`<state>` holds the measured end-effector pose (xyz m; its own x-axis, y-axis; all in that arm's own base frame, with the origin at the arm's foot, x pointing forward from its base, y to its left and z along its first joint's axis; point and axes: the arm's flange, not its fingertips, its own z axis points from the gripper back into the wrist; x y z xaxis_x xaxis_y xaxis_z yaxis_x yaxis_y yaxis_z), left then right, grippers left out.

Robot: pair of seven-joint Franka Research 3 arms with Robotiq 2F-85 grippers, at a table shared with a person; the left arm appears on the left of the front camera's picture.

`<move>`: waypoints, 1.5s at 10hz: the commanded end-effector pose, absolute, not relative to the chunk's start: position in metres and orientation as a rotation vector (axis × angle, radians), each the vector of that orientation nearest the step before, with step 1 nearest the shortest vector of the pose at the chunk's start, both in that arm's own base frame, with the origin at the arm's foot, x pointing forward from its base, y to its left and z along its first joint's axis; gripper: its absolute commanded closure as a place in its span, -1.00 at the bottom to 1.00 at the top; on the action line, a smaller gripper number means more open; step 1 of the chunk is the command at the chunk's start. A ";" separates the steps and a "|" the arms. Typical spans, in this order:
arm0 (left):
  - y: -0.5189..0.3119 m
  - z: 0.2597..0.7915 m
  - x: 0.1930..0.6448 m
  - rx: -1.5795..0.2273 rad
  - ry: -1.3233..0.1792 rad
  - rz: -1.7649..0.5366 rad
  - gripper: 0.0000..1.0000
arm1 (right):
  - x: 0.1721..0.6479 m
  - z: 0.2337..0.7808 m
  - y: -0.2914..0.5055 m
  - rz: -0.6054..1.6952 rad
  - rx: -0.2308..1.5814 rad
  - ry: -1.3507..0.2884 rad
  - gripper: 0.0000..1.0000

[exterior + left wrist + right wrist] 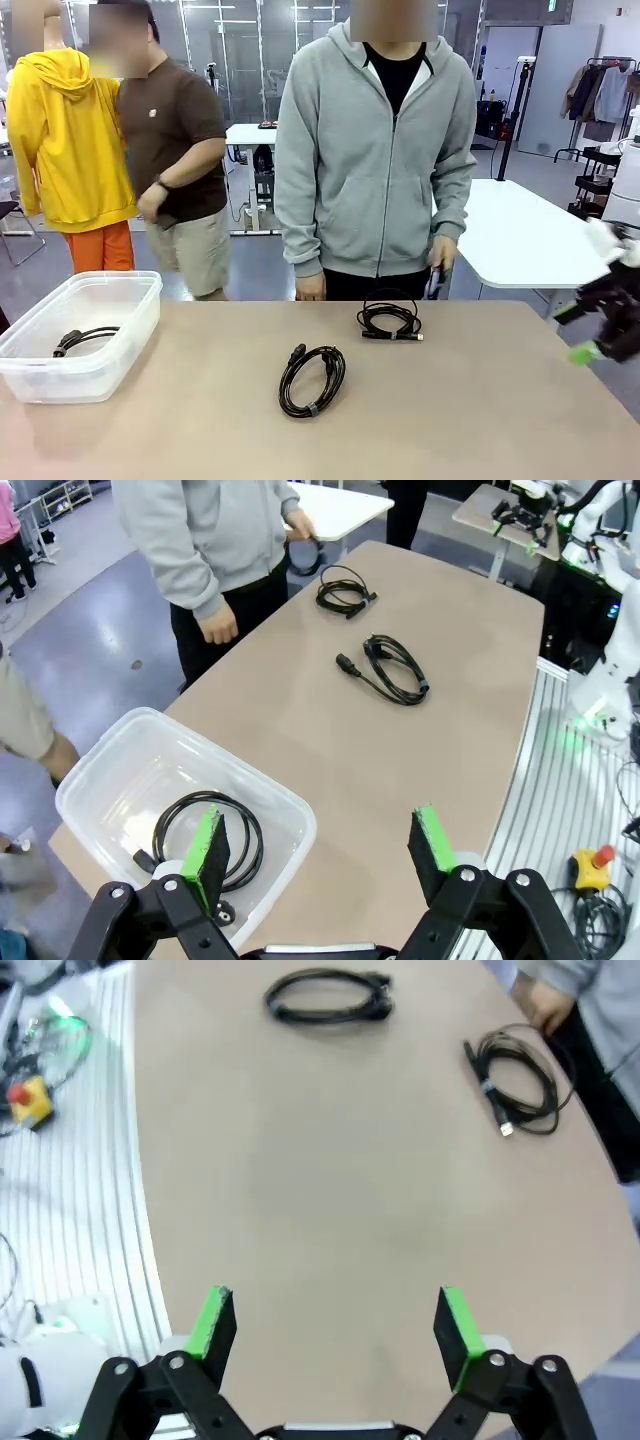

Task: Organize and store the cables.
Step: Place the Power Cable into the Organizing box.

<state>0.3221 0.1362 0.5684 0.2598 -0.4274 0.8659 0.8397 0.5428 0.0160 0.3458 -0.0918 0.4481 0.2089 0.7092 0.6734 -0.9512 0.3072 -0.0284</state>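
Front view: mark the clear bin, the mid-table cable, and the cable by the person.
clear bin point(52, 385), front view, front wall
mid-table cable point(297, 353), front view, plug at coil's upper left
cable by the person point(390, 335), front view, coil's lower edge

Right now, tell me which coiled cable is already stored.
The cable inside the clear bin at the robot's left; the other two lie on the tabletop: the middle coil and the far coil near the person.

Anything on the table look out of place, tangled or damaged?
Nothing looks damaged or spilled. One coiled cable lies in the clear bin; two others sit loose on the table: the middle cable and the far cable by the person. Left gripper and right gripper are open.
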 end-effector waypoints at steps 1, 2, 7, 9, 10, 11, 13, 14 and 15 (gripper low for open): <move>0.137 0.569 0.324 -0.521 -0.987 -0.928 -0.84 | 0.313 0.426 -0.119 1.280 0.485 -0.746 -1.00; 0.137 0.569 0.324 -0.521 -0.987 -0.928 -0.84 | 0.306 0.419 -0.132 1.254 0.479 -0.795 -1.00; 0.137 0.569 0.324 -0.521 -0.987 -0.928 -0.84 | 0.289 0.415 -0.185 1.114 0.495 -0.850 -1.00; 0.137 0.569 0.324 -0.521 -0.987 -0.928 -0.84 | 0.289 0.415 -0.185 1.114 0.495 -0.850 -1.00; 0.137 0.569 0.324 -0.521 -0.987 -0.928 -0.84 | 0.289 0.415 -0.185 1.114 0.495 -0.850 -1.00; 0.137 0.569 0.324 -0.521 -0.987 -0.928 -0.84 | 0.289 0.415 -0.185 1.114 0.495 -0.850 -1.00; 0.114 0.574 0.322 -0.514 -0.910 -0.959 -0.84 | 0.289 0.415 -0.185 1.114 0.495 -0.850 -1.00; 0.077 0.573 0.334 -0.541 -0.887 -1.041 -0.84 | 0.289 0.415 -0.185 1.114 0.495 -0.850 -1.00; 0.036 0.565 0.350 -0.543 -0.818 -1.122 -0.84 | 0.289 0.415 -0.185 1.114 0.495 -0.850 -1.00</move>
<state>0.3339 0.0716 0.5687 0.2247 -0.5234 0.8219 0.9048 0.4253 0.0234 0.2889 -0.1847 0.4143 0.2086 0.5804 0.7872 -0.9191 0.3913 -0.0449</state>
